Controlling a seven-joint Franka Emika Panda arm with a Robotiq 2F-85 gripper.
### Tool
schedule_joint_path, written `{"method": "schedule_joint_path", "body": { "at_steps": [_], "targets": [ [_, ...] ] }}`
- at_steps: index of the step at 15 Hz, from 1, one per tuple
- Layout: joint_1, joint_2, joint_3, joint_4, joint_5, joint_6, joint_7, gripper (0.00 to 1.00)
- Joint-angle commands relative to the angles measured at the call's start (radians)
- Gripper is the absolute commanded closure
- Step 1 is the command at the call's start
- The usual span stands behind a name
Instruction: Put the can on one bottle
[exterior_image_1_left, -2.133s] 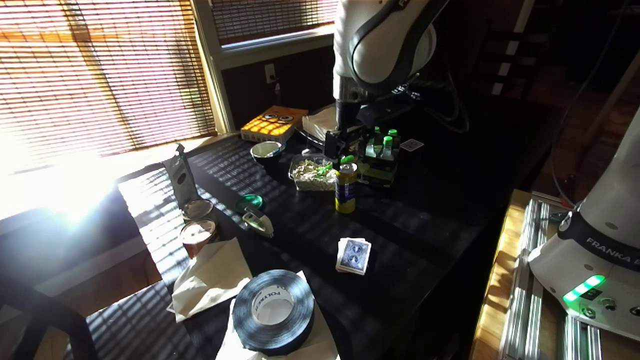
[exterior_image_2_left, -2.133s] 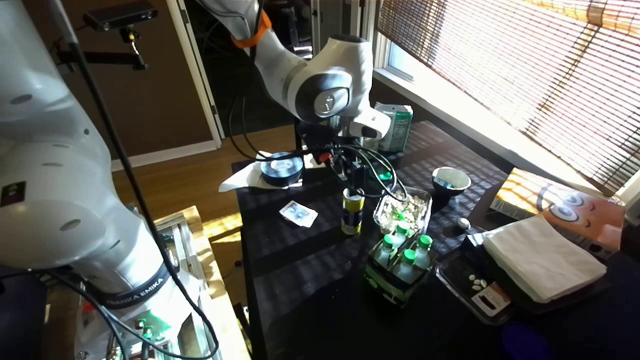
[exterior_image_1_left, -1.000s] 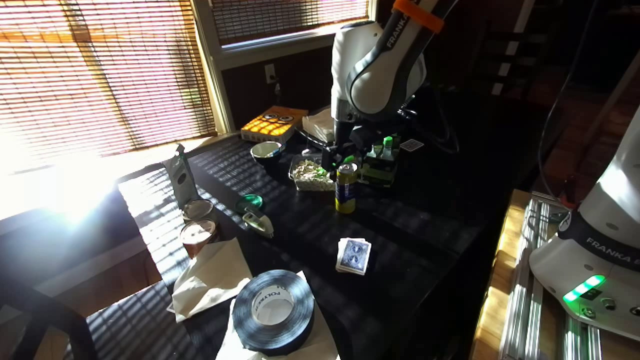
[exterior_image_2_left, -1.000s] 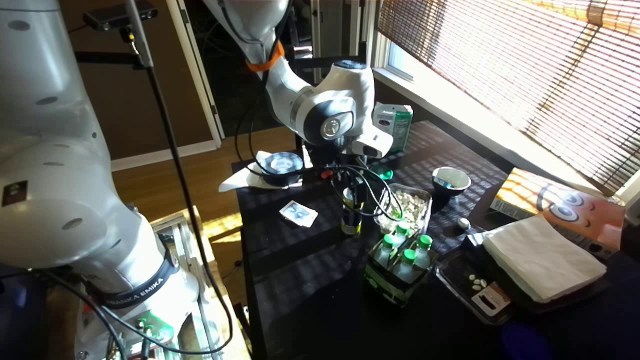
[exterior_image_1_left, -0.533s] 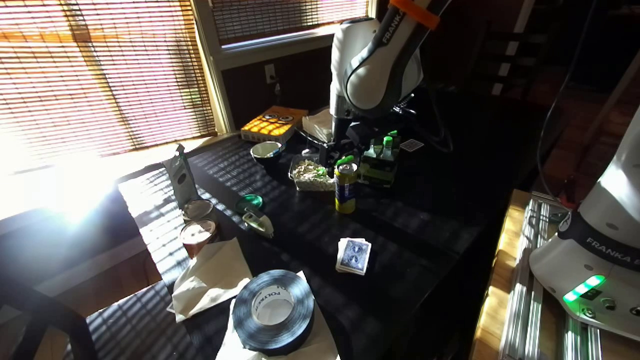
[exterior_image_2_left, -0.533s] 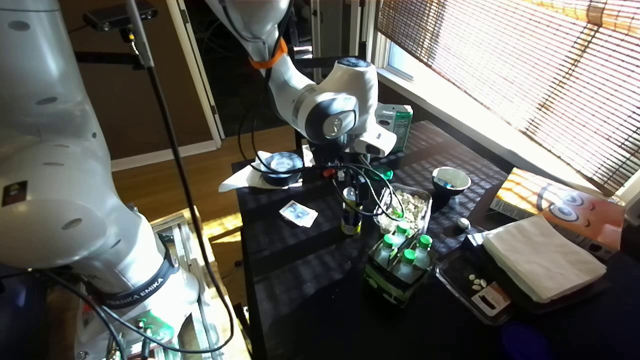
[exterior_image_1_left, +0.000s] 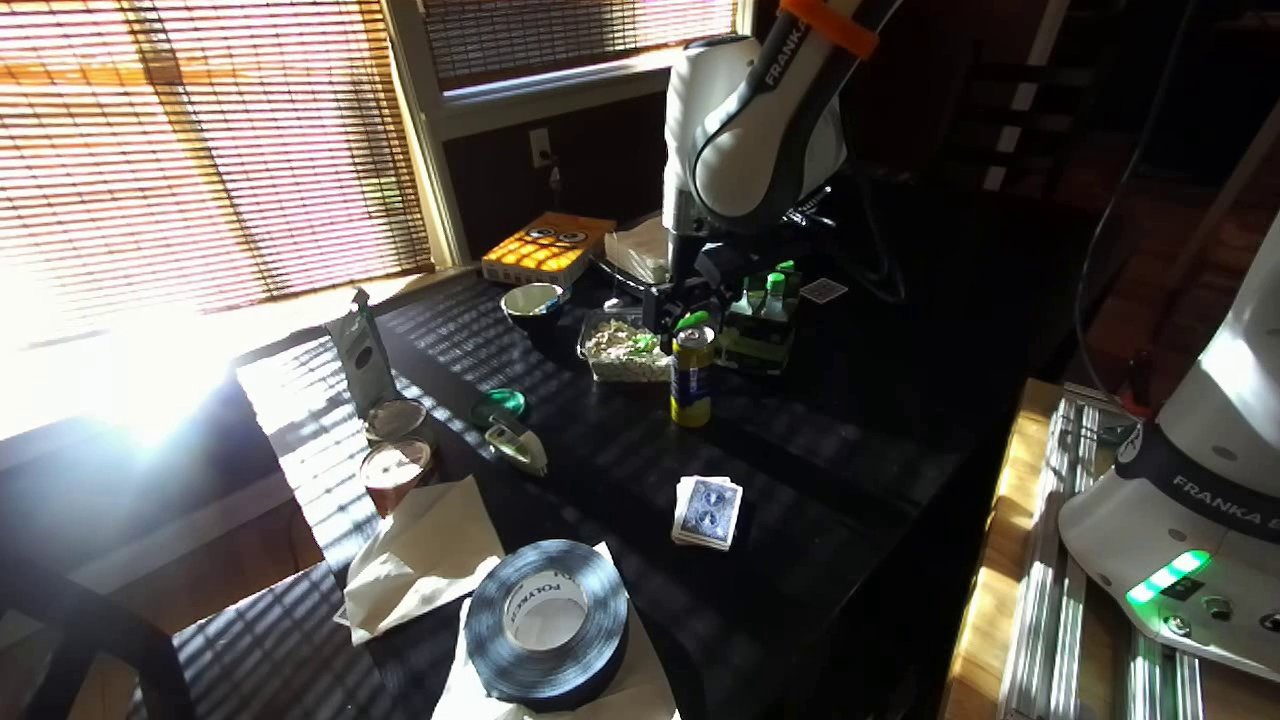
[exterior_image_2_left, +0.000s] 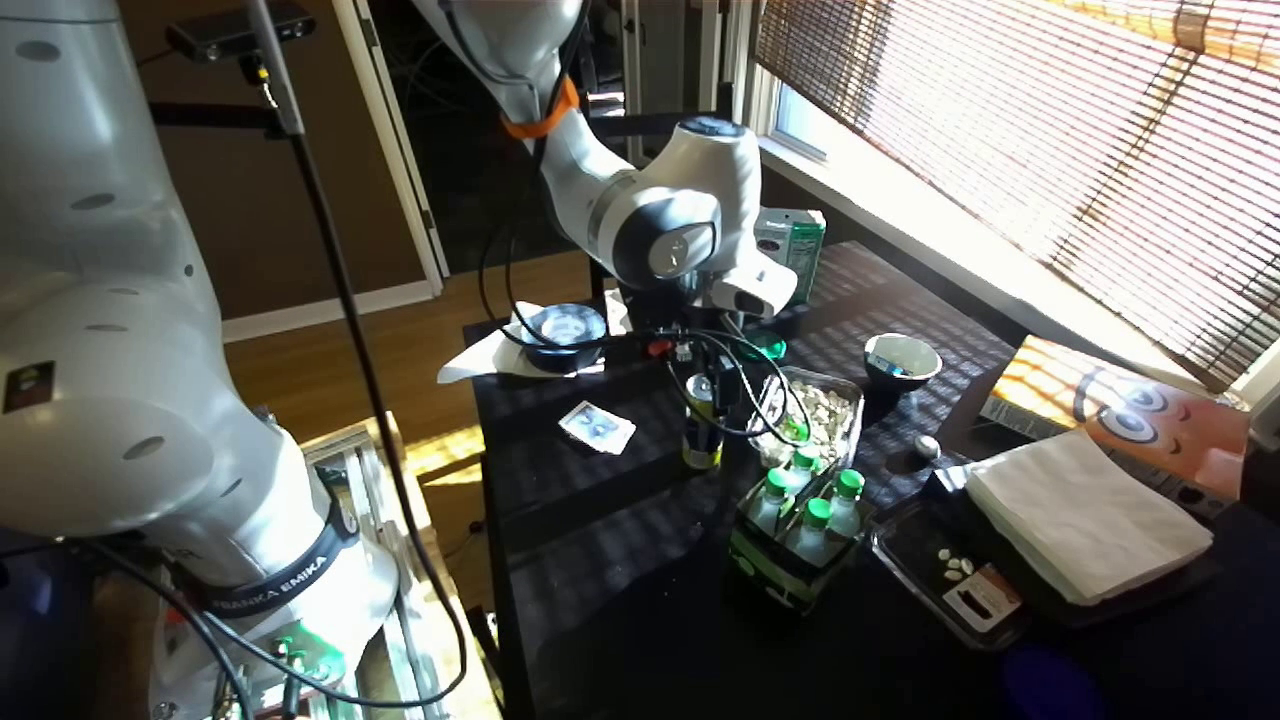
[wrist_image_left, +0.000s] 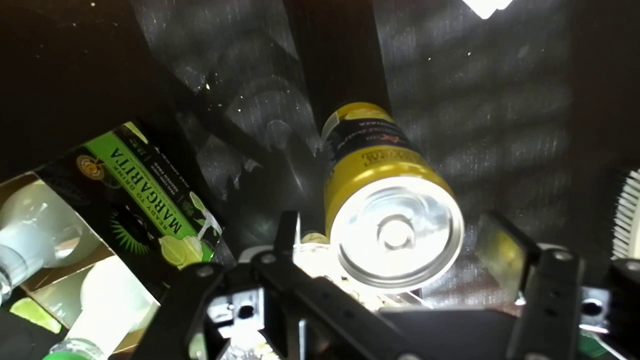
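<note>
Near the can (exterior_image_1_left: 691, 386), a carton (exterior_image_2_left: 775, 575) holds green-capped bottles (exterior_image_2_left: 845, 512), a clear tub (exterior_image_2_left: 857, 424) pale pieces (exterior_image_2_left: 829, 408); the end effector (wrist_image_left: 395, 243) gapes, starting to close.

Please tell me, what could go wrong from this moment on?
The open claw might tip the upright can if it closes unevenly. Later, the can could topple, because it is tall and narrow. The carton holding the bottles stands close by and might be bumped.

Harsh light through blinds (exterior_image_1_left: 210, 140) — striped shadows, dim tabletop (exterior_image_1_left: 820, 430)
</note>
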Motion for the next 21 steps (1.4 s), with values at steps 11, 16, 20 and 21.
{"method": "schedule_joint_path", "body": {
  "at_steps": [11,16,20,21],
  "targets": [
    [-0.009,-0.045,0.010,-0.004,0.037,-0.068,-0.074,0.62],
    [-0.097,-0.177,0.056,-0.006,0.224,-0.228,-0.419,0.62],
    [-0.087,-0.165,0.030,0.006,0.225,-0.237,-0.448,0.37],
    [-0.089,-0.176,0.028,0.006,0.227,-0.247,-0.457,0.37]
  ]
}}
